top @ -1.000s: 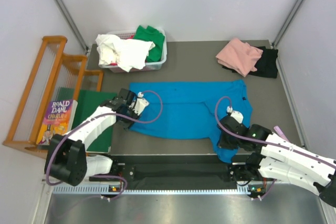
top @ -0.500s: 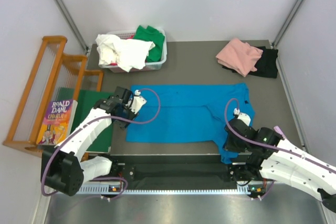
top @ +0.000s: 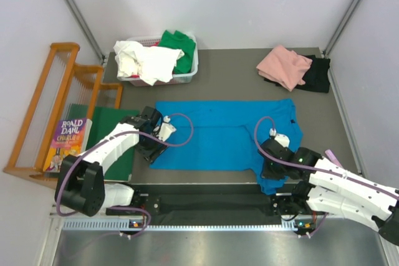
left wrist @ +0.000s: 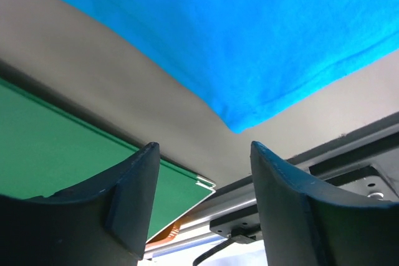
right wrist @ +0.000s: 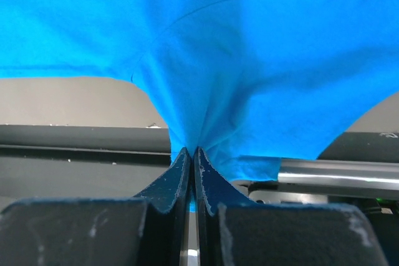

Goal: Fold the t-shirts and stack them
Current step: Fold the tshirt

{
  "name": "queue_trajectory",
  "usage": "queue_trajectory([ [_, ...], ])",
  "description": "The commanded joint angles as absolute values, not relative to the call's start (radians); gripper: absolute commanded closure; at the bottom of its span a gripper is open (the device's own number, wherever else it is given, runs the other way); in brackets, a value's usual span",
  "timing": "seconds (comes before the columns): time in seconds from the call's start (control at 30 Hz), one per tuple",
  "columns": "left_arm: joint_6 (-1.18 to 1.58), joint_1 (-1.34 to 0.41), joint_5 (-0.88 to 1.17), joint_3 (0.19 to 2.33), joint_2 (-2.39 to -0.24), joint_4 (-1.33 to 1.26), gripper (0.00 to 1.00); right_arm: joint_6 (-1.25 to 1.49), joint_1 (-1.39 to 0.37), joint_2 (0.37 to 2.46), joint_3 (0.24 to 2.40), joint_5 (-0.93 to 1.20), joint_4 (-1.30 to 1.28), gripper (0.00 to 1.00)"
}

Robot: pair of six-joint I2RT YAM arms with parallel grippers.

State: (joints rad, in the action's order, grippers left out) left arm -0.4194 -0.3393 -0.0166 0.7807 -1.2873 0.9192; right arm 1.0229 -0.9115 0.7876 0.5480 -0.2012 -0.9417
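The grey table carries the blue t-shirt, spread flat across its near middle. A basket at far left holds a white tee and a green tee. A pink tee overlaps a black tee at far right. The right gripper is clamped tight on the blue t-shirt's bunched near-right edge. The left gripper stands open and empty, just beside the near-left corner.
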Motion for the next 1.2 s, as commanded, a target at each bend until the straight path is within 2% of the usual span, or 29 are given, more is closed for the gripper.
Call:
queue_trajectory([
  [0.0,-0.436,-0.334,0.051,0.77,-1.31,0.948,0.39,1.011,-0.908,0.813,0.542,-0.196,-0.859,1.0],
  [0.3,-0.48,-0.345,0.086,0.756,-1.31,0.973,0.4,1.0,-0.9,0.865,0.54,-0.186,-0.813,1.0],
  [0.73,-0.482,-0.376,0.098,0.756,-1.423,0.965,0.38,0.996,-0.888,0.876,0.546,-0.183,-0.81,1.0],
  [0.97,-0.456,-0.387,0.103,0.752,-1.45,0.919,0.44,0.999,-0.887,0.871,0.546,-0.179,-0.808,1.0],
  [1.17,-0.449,-0.387,0.098,0.758,-1.436,0.896,0.46,0.999,-0.888,0.868,0.541,-0.176,-0.808,1.0],
])
